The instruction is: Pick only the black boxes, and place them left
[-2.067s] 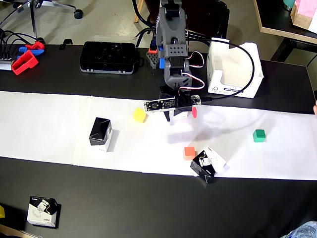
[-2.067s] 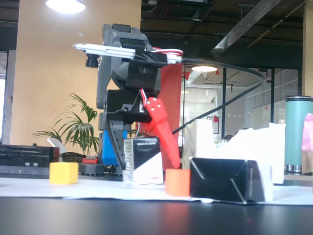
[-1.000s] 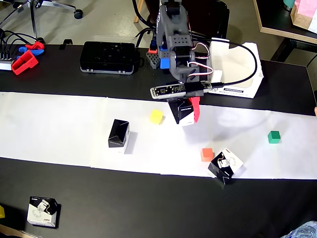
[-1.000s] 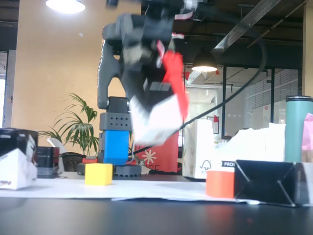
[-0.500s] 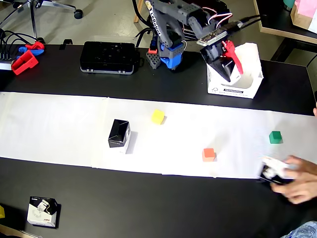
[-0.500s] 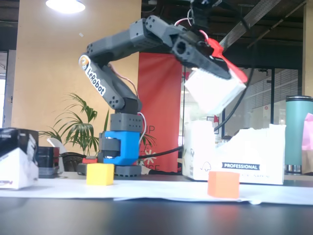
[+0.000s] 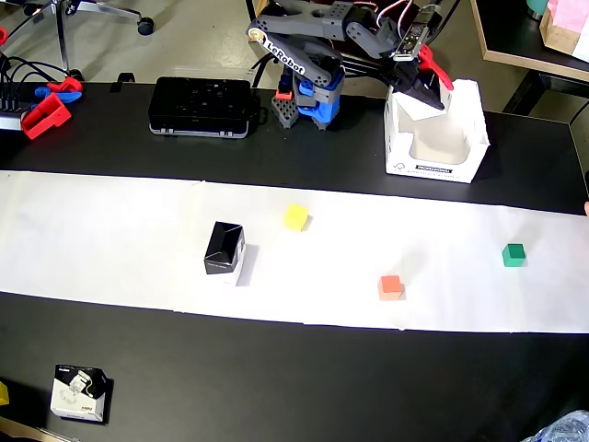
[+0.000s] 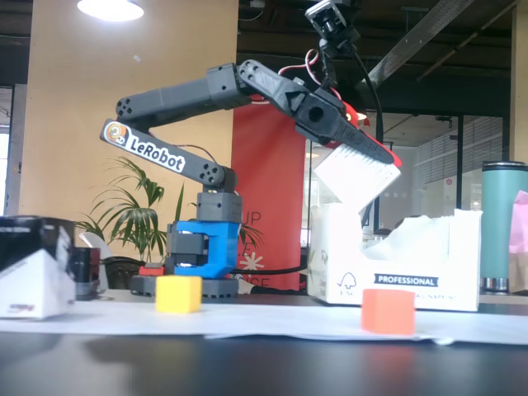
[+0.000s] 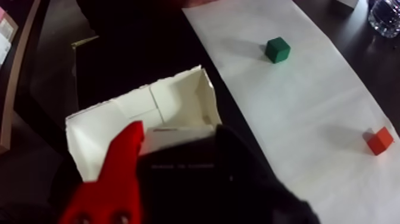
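Gripping boxy black-and-white carton (image 9: pixel 184 179), red-fingered claw (image 9: pixel 172 170)

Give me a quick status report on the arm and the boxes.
Gripper shut on black box, held above the white carton. Second black box standing on the paper. Carton looks empty, nothing in the way.

Gripper (image 9: pixel 172 179): red finger (image 9: pixel 116 179) on the left, dark finger on the right, clamped on a black box (image 9: pixel 178 179).
Black box: white top edge, faint print on its face.
White carton (image 9: pixel 178 98): open-topped, just beyond the box.
Paper strip (image 9: pixel 309 113): runs along the right.
Green cube (image 9: pixel 277 49): on the paper, far end.
Orange cube (image 9: pixel 380 140): on the paper, right edge.
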